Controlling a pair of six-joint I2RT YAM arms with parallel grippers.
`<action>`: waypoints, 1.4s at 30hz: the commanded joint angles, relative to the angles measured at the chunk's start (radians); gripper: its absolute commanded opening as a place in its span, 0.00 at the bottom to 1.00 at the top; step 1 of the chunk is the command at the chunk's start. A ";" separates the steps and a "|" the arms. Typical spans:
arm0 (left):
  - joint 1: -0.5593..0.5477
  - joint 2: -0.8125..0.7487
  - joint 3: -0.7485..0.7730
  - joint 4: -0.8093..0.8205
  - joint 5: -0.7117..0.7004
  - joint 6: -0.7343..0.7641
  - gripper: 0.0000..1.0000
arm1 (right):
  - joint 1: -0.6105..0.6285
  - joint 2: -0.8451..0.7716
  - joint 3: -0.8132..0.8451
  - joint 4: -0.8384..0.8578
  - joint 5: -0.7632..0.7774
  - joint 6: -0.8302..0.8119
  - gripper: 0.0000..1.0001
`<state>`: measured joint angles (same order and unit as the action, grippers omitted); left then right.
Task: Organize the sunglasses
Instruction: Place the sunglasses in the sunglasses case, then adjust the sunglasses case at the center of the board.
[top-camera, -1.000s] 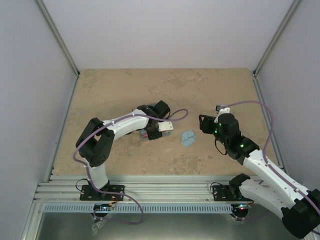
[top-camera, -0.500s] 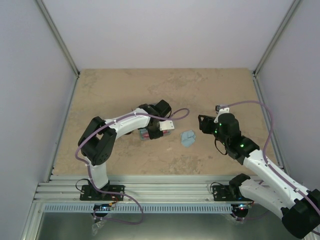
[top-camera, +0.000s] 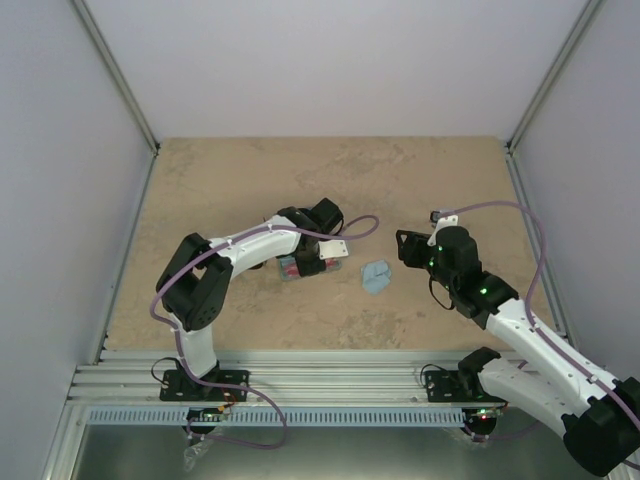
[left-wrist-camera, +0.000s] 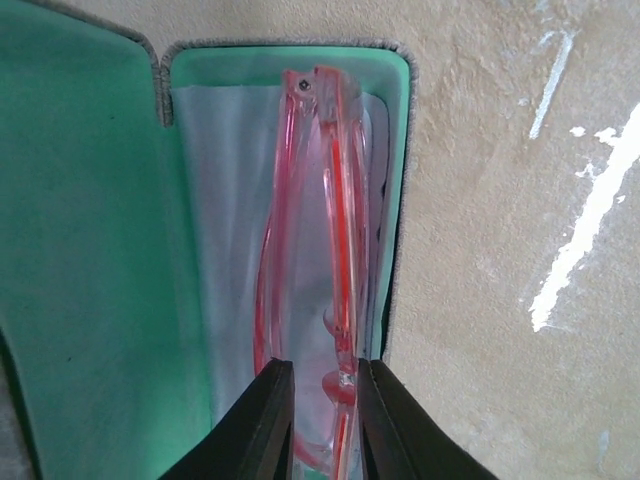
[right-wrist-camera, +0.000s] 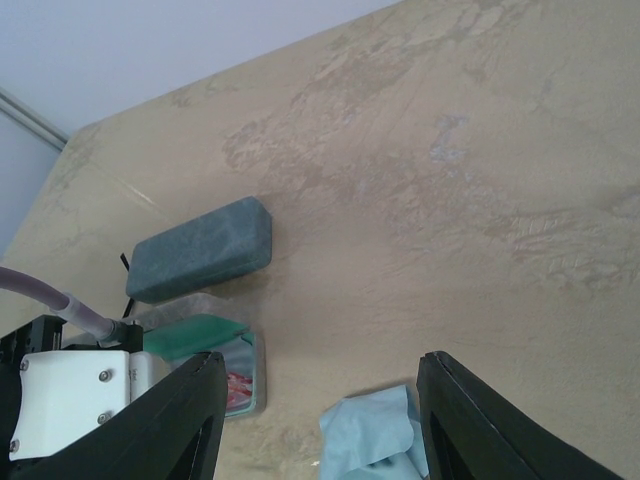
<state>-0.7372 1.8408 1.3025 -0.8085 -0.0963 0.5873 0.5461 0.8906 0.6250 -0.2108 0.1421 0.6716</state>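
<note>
The red-framed sunglasses (left-wrist-camera: 335, 200) lie folded in an open grey case with a green lining (left-wrist-camera: 80, 250), on a light blue cloth (left-wrist-camera: 225, 220). My left gripper (left-wrist-camera: 325, 368) has its jaws closed narrowly on either side of the folded red frame, low inside the case. In the top view the left gripper (top-camera: 303, 266) is over that case (top-camera: 285, 273) at mid-table. My right gripper (right-wrist-camera: 320, 365) is open and empty, above the table near a loose light blue cloth (right-wrist-camera: 375, 435). The black sunglasses are only partly in view.
A closed blue-grey case (right-wrist-camera: 200, 250) lies just beyond the open case (right-wrist-camera: 215, 345). The loose cloth (top-camera: 376, 276) lies between the two arms. Grey walls with metal rails enclose the table.
My left gripper has shifted slightly over the open case. The right arm has not moved.
</note>
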 joint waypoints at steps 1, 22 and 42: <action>-0.004 0.002 0.027 0.003 -0.036 0.003 0.22 | -0.005 -0.003 -0.007 0.005 -0.001 0.004 0.54; 0.024 -0.189 0.116 0.059 0.053 -0.122 0.50 | -0.005 0.071 -0.003 0.040 -0.097 -0.025 0.55; 0.125 -0.651 -0.308 0.494 0.040 -0.899 1.00 | 0.117 0.457 0.111 0.139 -0.336 -0.021 0.55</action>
<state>-0.6590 1.1446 0.9897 -0.3782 -0.1886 -0.2581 0.6197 1.2961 0.6991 -0.0940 -0.1749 0.6247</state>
